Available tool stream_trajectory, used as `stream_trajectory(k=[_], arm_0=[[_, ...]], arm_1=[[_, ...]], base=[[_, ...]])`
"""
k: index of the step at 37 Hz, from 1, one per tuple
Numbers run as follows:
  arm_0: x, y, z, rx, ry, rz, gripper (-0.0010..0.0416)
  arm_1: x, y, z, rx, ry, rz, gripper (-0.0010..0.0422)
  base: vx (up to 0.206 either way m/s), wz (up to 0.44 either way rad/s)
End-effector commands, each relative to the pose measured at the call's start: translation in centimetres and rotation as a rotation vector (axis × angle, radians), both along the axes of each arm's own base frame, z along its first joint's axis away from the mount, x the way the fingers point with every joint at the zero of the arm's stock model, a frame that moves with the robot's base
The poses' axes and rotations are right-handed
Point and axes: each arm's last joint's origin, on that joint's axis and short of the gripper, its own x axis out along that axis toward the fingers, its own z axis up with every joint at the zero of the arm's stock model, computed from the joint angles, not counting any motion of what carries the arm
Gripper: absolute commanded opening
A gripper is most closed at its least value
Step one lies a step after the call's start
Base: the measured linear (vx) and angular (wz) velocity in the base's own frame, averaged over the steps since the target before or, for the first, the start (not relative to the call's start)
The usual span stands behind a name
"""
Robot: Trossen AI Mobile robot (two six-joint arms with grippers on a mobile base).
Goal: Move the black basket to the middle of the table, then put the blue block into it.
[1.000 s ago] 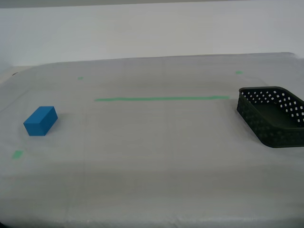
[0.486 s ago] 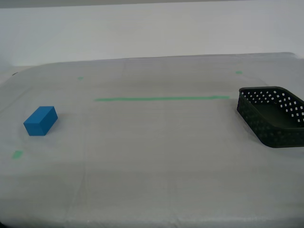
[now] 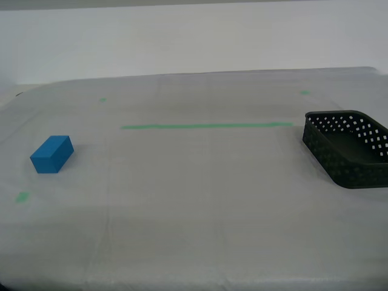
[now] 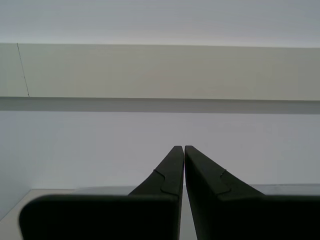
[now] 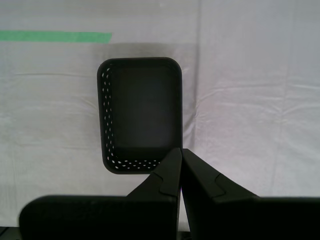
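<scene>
the black basket [image 3: 348, 147] sits at the far edge of the exterior view's right, partly cut off by the frame, resting flat on the table [image 3: 194, 206] with its open side up and nothing inside it. its low walls show rows of small holes, and its near corner is rounded. just beyond it toward the back, a thin green tape line [image 3: 206, 126] runs across the table and ends close to the basket's far corner. from above, in the first wrist view, the same basket [image 5: 140, 114] looks like an upright dark rectangle with rounded corners, its floor bare, and the end of the green tape line [image 5: 55, 36] lies off beyond it. my first gripper [image 5: 180, 152] hangs over the table just short of the basket's near wall, its two dark fingers pressed together at the tips and pinching nothing. the blue block [image 3: 52, 154] lies well apart from the basket, over on the exterior view's left, resting flat on the pale surface with one corner turned toward the camera. a small green tape mark [image 3: 22, 196] sits on the table near the block, and two more small marks [image 3: 102, 99] lie farther back. my second gripper [image 4: 184, 148] is lifted clear of the table and faces a plain pale wall [image 4: 160, 70], its fingers also closed together with nothing between them.
</scene>
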Motion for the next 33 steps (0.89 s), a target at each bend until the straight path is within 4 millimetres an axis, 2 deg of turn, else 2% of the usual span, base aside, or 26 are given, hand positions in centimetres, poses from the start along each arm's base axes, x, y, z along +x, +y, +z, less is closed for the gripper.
stream_trajectory(k=[1, 8, 18, 33], arm_0=[[-0.26, -0.31, 0.3, -0.026, 0.019, -0.012, 0.0], [-0.51, -0.59, 0.54, -0.053, 0.036, -0.018, 0.0], [-0.61, -0.73, -0.21, -0.056, 0.079, 0.002, 0.0], [-0.42, -0.72, -0.01, -0.062, 0.043, 0.003, 0.0]], arm_1=[[-0.01, 0.0, 0.06, 0.001, -0.005, 0.001, 0.0], [-0.01, -0.01, 0.06, 0.001, -0.005, 0.001, 0.0], [0.0, -0.01, 0.07, 0.001, -0.005, 0.001, 0.0], [-0.01, 0.0, 0.06, 0.001, -0.005, 0.001, 0.0]], base=[[0.0, 0.0], [0.0, 0.0], [0.0, 0.0], [0.0, 0.0]])
